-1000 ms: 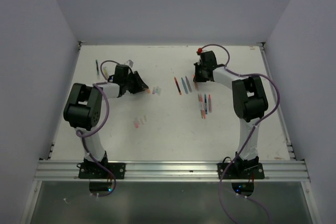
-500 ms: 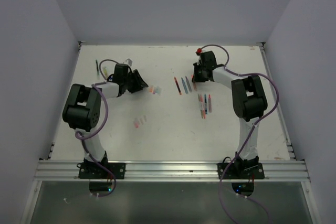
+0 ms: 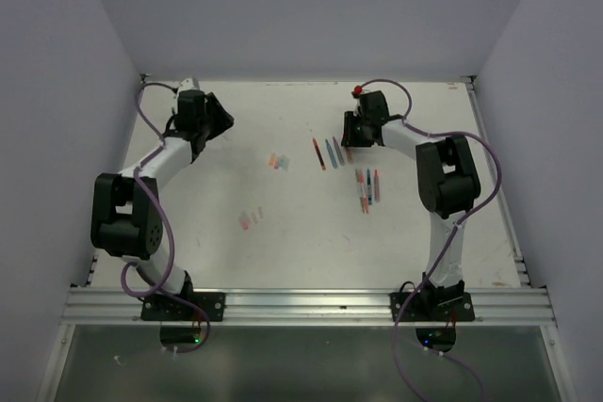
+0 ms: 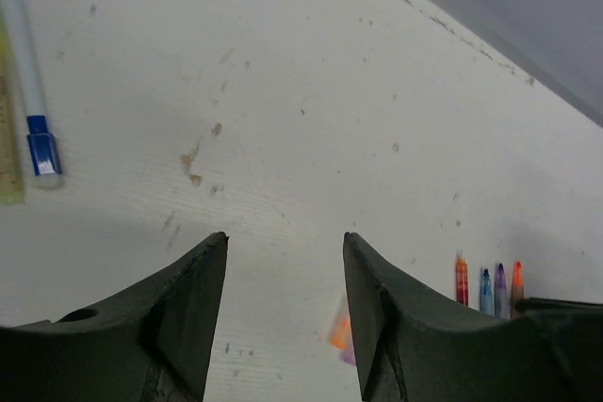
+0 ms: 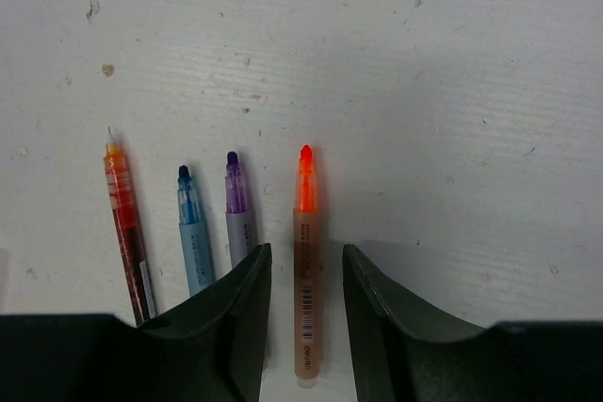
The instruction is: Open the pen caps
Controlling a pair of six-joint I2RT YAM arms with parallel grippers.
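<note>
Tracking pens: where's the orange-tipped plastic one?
Right wrist view: the orange-tipped plastic pen lies between the right gripper's open jaws, beside the purple-tipped pen.

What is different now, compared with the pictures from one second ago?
The left gripper swung away from the loose pen caps toward the far left corner of the table, jaws open and empty. The right gripper has opened and now straddles the orange pen lying on the table. The right arm, the other pens and the caps stayed in place.
</note>
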